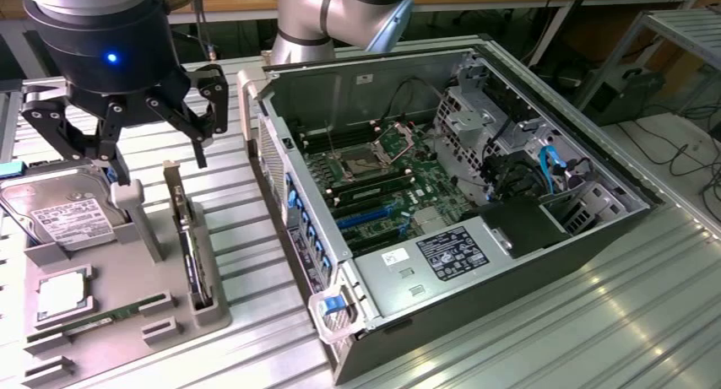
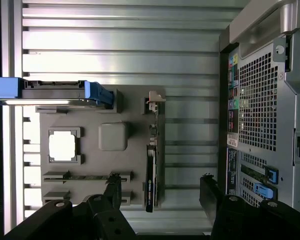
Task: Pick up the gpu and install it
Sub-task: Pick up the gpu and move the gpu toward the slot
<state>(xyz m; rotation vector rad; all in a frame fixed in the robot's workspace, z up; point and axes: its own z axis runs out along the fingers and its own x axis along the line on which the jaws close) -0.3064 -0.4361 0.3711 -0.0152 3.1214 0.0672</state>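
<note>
Exterior view's far left: a hard drive (image 1: 62, 216) (image 2: 50, 92) with a white label, propped at the end of a grey tray (image 1: 113, 271) (image 2: 132, 160). The tray sits on the ribbed metal worktop (image 1: 563, 321) (image 2: 115, 45). Also on the tray are a square processor chip (image 1: 62, 292) (image 2: 62, 146) in its pocket and a memory stick (image 1: 107, 315) (image 2: 85, 177) standing on its long edge in a slot beside it. The end effector (image 1: 158, 165) (image 2: 160, 192) hangs over the tray, fingers spread wide, released, holding nothing. Next along is the gpu (image 1: 194, 254) (image 2: 151, 172). It stands on edge in a long slot on the side of the tray nearest the computer, metal bracket at the far end. In the wrist view the card's thin edge lines up with the gap between the two fingers; no contact seen. To the exterior view's right is the computer case (image 1: 485, 321) (image 2: 262, 100), on its side with the panel off. Inside it are the motherboard (image 1: 383, 178) and cables, and its perforated rear panel faces the tray. The gpu is not yet installed.
</note>
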